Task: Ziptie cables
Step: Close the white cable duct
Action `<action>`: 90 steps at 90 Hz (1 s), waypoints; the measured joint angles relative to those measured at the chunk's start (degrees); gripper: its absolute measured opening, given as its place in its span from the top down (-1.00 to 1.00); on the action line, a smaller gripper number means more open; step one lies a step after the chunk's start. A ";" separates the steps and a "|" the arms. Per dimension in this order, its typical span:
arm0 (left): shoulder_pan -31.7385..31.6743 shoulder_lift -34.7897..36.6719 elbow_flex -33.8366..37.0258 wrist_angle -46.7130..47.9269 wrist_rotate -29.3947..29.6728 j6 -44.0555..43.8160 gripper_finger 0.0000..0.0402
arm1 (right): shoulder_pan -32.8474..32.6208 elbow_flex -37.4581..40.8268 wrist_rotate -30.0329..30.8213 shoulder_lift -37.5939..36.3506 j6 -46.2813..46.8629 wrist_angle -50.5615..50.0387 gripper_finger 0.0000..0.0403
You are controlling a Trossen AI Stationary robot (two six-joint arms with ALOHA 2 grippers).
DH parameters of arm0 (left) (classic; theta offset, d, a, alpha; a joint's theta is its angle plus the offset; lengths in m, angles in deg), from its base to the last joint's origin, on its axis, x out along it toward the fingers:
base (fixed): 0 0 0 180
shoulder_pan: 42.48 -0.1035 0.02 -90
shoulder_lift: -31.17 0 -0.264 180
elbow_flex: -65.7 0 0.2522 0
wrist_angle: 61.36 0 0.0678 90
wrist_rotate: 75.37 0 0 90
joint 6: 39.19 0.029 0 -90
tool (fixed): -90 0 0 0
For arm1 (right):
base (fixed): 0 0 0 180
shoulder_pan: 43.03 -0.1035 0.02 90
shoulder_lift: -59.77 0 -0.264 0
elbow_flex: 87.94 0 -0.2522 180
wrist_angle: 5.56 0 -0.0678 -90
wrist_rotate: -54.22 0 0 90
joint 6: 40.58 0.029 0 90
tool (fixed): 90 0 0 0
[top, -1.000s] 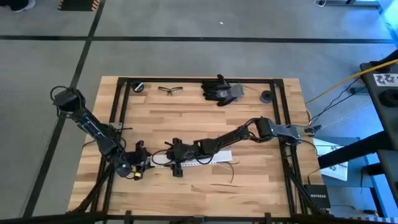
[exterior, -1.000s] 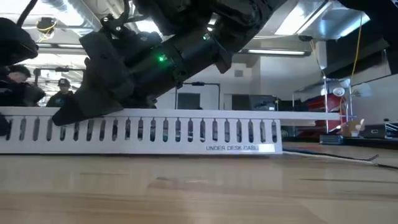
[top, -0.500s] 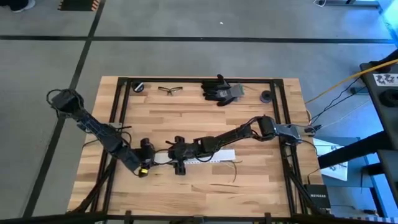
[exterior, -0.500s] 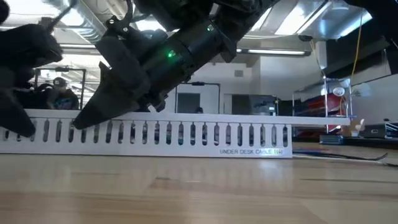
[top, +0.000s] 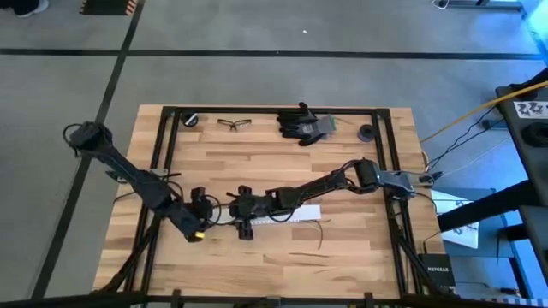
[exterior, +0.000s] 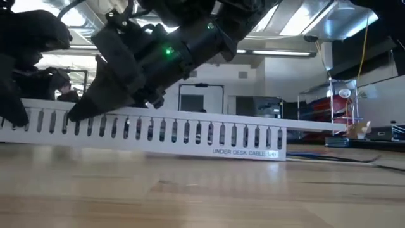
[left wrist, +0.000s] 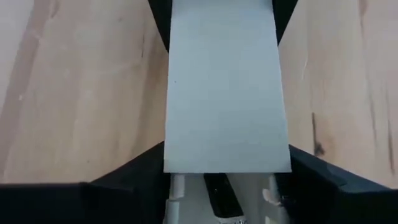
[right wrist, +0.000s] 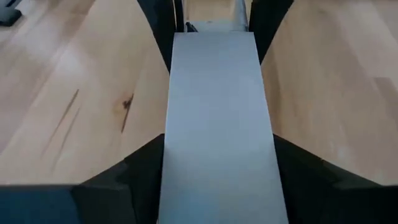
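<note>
A long white slotted channel (top: 282, 214) with a flat lid (left wrist: 224, 93) lies across the table's middle. Its left end (exterior: 25, 117) is raised and its right end (exterior: 278, 149) rests on the wood. Thin dark cables trail from its right end (top: 323, 226) and along the table (exterior: 373, 163). A dark length (left wrist: 217, 190) shows inside the open left end. My left gripper (top: 202, 210) is shut on the channel's left end. My right gripper (top: 243, 216) is shut on it a little farther right, facing the left one. My left gripper pinches the channel's two long sides at its open left end (left wrist: 177, 183), one finger (left wrist: 134, 177) on each side. The fingers come from the table's left and lie along the channel. That end is lifted off the wood. My right gripper pinches the channel's two long sides (right wrist: 168, 155) between its fingers (right wrist: 134, 165), left of the channel's middle. It comes slanting down from the right, fingers lying along the channel. The channel tilts, its right end on the table.
Black gloves (top: 304, 125), safety glasses (top: 233, 124) and two small dark round things (top: 192, 119) (top: 367, 132) lie along the far edge. A black frame (top: 163, 154) borders the tabletop. Bare wood lies near the front edge (top: 282, 265).
My left gripper has lifted the channel's left end. The channel slid slightly right, then back left. Its left end has risen off the table so the channel tilts, right end staying down.
</note>
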State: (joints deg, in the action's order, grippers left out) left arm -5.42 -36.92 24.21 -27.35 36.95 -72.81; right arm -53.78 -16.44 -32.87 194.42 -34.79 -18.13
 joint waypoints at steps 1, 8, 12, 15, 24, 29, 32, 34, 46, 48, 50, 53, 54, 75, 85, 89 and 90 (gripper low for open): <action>-0.18 -0.17 0.00 -0.23 -0.20 0.28 -0.16 | 0.00 0.01 -0.01 0.00 0.00 0.00 -0.12; -1.80 -1.41 0.02 -2.00 -1.62 2.86 -0.24 | -0.01 0.23 -0.39 0.09 -0.03 -0.72 -0.12; -2.69 -1.93 -0.02 -3.10 -2.46 4.39 -0.31 | -0.04 0.15 -0.38 0.11 -0.12 -1.01 -0.12; -3.38 -2.24 -0.15 -3.28 -3.34 5.80 -0.35 | -0.04 0.16 -0.38 0.11 -0.17 -1.07 -0.12; -4.93 -2.15 -1.97 0.04 -6.21 6.63 -0.44 | -0.04 0.13 -0.44 0.10 -0.20 -1.27 -0.12; -4.86 -1.49 -4.13 5.26 -6.78 5.30 -0.46 | -0.04 0.13 -0.41 0.10 -0.24 -1.27 -0.12; -4.46 -0.97 -5.45 9.35 -6.82 3.76 -0.46 | -0.04 0.13 -0.42 0.11 -0.31 -1.29 -0.12; -4.10 -0.54 -6.28 12.43 -6.90 2.90 -0.46 | -0.04 0.13 -0.44 0.09 -0.36 -1.29 -0.12; 0.54 2.91 -8.13 21.78 -5.27 -4.88 -0.46 | -0.04 0.13 -0.39 0.10 -0.96 -1.29 -0.12; 1.62 3.53 -7.78 21.66 -4.54 -5.85 -0.46 | -0.04 0.13 -0.39 0.09 -0.98 -1.29 -0.12; 2.69 4.15 -7.39 21.00 -3.73 -7.08 -0.46 | -0.04 0.13 -0.39 0.09 -1.03 -1.29 -0.12; 4.49 5.02 -6.70 19.94 -2.41 -8.92 -0.46 | -0.04 0.13 -0.41 0.09 -1.05 -1.29 -0.12; 4.99 5.24 -6.44 19.62 -1.91 -9.57 -0.46 | -0.04 0.13 -0.40 0.09 -1.06 -1.29 -0.12; 12.69 6.26 2.74 8.72 6.02 -18.68 -0.46 | -0.04 0.13 -0.43 0.09 -1.26 -1.23 -0.12; 13.17 6.26 7.42 0.61 7.80 -18.47 -0.46 | -0.07 0.17 -0.46 0.09 -1.31 -1.05 -0.12; 13.08 6.22 8.74 -1.30 8.52 -18.18 -0.46 | -0.05 0.17 -0.46 0.09 -1.31 -1.04 -0.12; 13.04 6.20 9.01 -1.73 8.78 -17.99 -0.46 | -0.05 0.17 -0.46 0.09 -1.31 -1.03 -0.12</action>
State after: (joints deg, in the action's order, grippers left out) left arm 7.62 -30.71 33.22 -29.09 45.73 -90.81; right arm -53.82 -16.26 -33.33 194.51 -36.11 -19.16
